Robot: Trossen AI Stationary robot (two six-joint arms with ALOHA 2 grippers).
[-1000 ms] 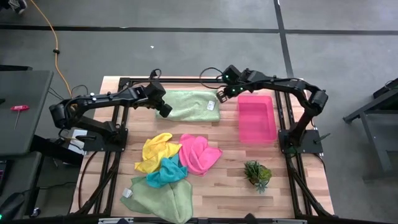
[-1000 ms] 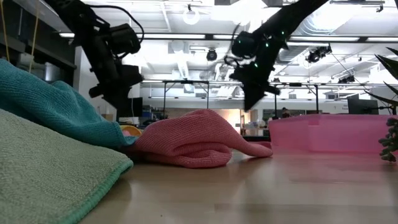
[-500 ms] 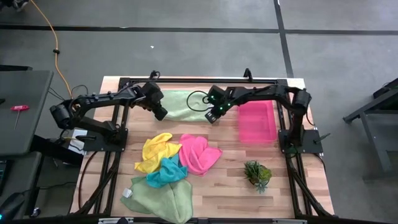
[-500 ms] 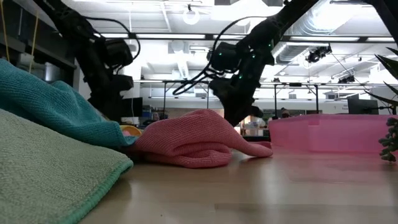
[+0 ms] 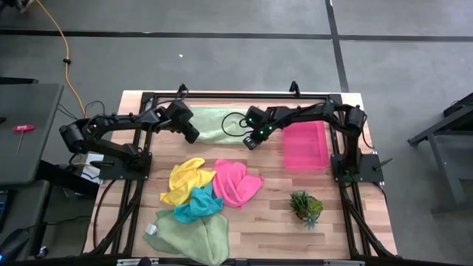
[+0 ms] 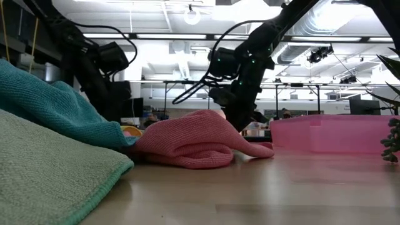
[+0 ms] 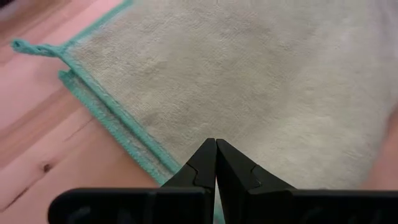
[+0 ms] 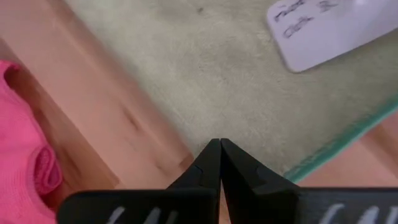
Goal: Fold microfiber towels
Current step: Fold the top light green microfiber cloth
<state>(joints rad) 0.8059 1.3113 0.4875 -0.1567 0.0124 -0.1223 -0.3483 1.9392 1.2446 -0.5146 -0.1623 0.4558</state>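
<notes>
Both grippers have been brought down to the near edge of the flat pale green towel [image 5: 222, 123] at the far side of the table.

The left gripper [image 7: 215, 163] and the right gripper [image 8: 220, 163] are pressed shut, tips at the towel's edge; a fold is judged ready to begin.

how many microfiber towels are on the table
5. One pale green microfiber towel lies flat at the far edge between both grippers. The yellow towel, hot pink towel, teal towel and second pale green towel are heaped nearer.
</notes>
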